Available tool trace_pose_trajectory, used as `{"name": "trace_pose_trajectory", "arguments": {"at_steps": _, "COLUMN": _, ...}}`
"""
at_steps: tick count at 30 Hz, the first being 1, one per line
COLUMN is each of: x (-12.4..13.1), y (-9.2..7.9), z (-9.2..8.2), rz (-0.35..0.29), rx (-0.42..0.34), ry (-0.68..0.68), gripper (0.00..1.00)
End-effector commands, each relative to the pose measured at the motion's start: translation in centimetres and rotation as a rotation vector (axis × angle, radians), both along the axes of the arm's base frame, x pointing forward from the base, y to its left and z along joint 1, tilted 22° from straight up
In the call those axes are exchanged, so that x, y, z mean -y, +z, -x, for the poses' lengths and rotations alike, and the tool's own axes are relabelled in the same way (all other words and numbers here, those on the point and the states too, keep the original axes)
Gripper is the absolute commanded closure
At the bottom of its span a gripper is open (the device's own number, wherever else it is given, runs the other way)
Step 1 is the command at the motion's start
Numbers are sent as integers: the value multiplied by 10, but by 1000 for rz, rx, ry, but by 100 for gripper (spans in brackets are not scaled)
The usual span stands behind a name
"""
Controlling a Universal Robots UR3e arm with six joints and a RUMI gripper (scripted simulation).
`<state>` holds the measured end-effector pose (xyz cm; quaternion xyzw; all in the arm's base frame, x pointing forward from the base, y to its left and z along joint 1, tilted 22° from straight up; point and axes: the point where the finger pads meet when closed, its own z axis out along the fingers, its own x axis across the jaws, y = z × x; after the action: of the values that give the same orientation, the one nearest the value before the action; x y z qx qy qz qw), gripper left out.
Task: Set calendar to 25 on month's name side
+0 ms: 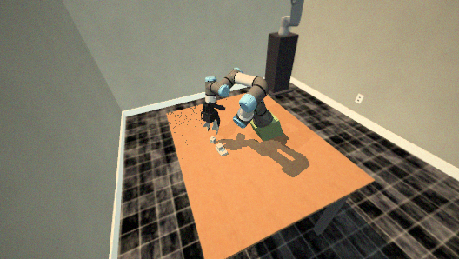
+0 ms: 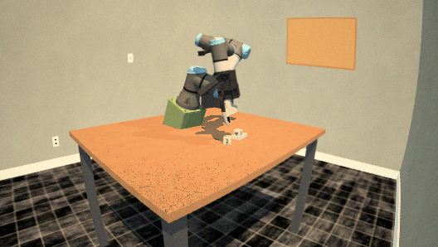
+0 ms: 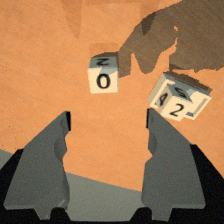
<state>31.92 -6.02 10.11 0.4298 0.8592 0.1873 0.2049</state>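
Beside the tray (image 1: 224, 154) (image 2: 241, 137) (image 3: 203, 105), you're aligning the open, unloaded gripper (image 1: 211, 130) (image 2: 226, 123) (image 3: 108, 111) squarely over the loose cube (image 1: 213, 140) (image 2: 227, 140) (image 3: 103, 81), keeping both fingertips clear.

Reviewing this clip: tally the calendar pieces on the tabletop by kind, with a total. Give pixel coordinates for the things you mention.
Cubes: 2 (one on the table (image 1: 212, 140) (image 2: 227, 140) (image 3: 103, 80), one at the tray (image 1: 223, 153) (image 2: 241, 137) (image 3: 199, 109))
Trays: 1
Total: 3

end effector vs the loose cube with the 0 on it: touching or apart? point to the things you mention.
Apart. The wrist view shows bare tabletop between the end effector's (image 1: 212, 129) (image 2: 227, 123) (image 3: 108, 120) fingertips and the near face of the loose cube (image 1: 213, 140) (image 2: 227, 140) (image 3: 103, 82).
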Motion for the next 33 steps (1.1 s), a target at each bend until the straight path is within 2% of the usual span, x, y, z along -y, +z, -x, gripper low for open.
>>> {"name": "trace_pose_trajectory", "arguments": {"at_steps": 1, "x": -1, "y": 0, "z": 1, "rz": 10, "rx": -26, "ry": -1, "gripper": 58}}
{"name": "trace_pose_trajectory", "arguments": {"at_steps": 17, "x": 0, "y": 0, "z": 1, "rz": 82, "rx": -132, "ry": -27, "gripper": 58}}
{"name": "trace_pose_trajectory", "arguments": {"at_steps": 33, "x": 1, "y": 4, "z": -5, "rz": 129, "rx": -162, "ry": -53, "gripper": 58}}
